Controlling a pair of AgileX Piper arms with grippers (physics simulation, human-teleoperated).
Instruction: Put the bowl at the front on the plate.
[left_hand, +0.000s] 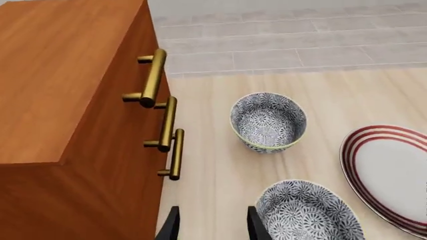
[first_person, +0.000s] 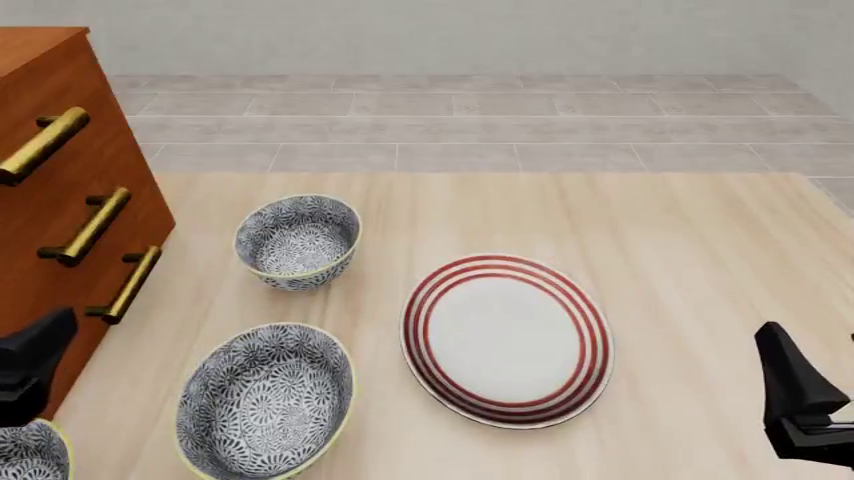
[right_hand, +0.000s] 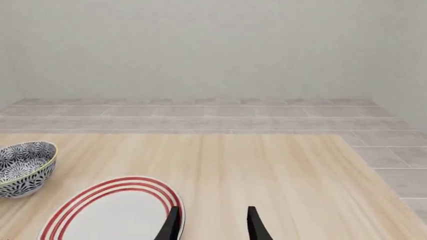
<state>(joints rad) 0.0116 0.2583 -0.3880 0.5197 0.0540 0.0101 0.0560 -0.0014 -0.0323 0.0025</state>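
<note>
Approach geometry: the bowl (first_person: 298, 240) lies ahead of my left tool (left_hand: 213, 211), fingers apart and empty. My right tool (right_hand: 213, 211), likewise apart, sits farther off, beyond the plate (first_person: 507, 340).

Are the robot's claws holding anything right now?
No. The left claw and the right claw are both open with nothing between their fingers.

Upright floral bowl (first_person: 24, 458) lies near-left of the red-ringed plate (first_person: 507, 340).
</note>
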